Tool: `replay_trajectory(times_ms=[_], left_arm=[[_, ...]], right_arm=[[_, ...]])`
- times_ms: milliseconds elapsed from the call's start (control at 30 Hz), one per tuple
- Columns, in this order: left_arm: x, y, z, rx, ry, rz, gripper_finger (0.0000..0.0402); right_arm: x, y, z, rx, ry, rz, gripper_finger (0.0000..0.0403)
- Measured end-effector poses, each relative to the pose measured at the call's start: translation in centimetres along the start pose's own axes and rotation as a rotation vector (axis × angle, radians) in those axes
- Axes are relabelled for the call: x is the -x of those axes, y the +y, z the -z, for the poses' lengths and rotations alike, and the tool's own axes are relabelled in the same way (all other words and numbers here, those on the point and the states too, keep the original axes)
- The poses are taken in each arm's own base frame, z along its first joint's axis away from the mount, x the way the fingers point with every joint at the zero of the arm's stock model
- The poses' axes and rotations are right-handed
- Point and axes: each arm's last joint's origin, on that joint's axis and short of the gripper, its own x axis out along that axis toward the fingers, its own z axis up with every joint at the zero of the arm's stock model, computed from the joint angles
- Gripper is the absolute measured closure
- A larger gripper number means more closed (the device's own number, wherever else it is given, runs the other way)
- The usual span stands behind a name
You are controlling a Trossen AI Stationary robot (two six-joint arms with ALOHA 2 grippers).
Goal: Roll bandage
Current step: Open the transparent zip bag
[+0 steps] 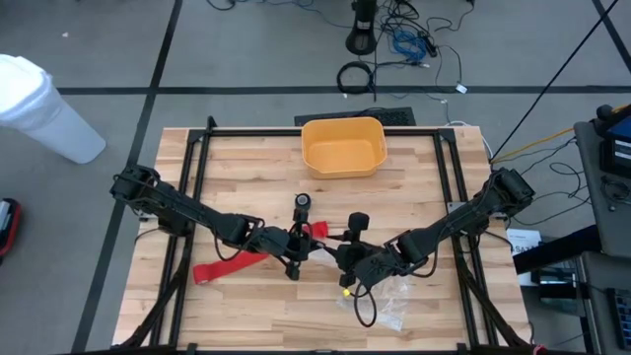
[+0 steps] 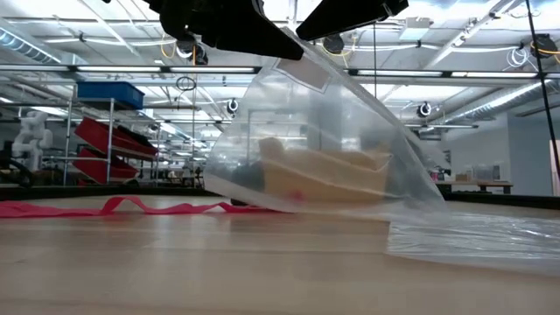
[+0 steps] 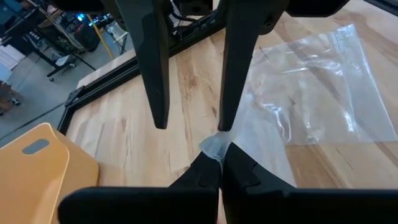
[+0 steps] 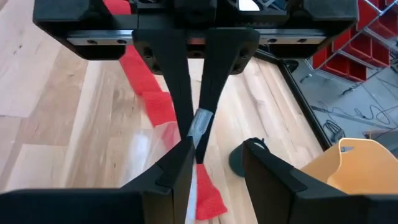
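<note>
I see both arms meeting over the middle of the wooden table [image 1: 246,296]. My left gripper [image 3: 219,155] is fully closed, pinching a corner of the clear plastic bag [image 3: 317,93], which is lifted off the tabletop. My right gripper [image 4: 214,165] stands partly open with that pinched corner between its fingers; I cannot tell whether it grips anything. The red bandage [image 1: 222,266] lies unrolled on the table, trailing from the grippers toward the left. A yellow bin [image 1: 343,146] sits at the far edge.
</note>
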Motion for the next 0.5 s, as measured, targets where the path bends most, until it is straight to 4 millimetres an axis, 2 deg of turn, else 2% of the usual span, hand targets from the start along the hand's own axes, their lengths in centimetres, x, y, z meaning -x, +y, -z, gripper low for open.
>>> replay_trajectory(times_ms=[500], left_arm=[[-0.01,0.08,-0.03,0.004,0.002,-0.016,0.0401]], right_arm=[[-0.03,0.03,0.15,-0.011,0.013,-0.015,0.0277]])
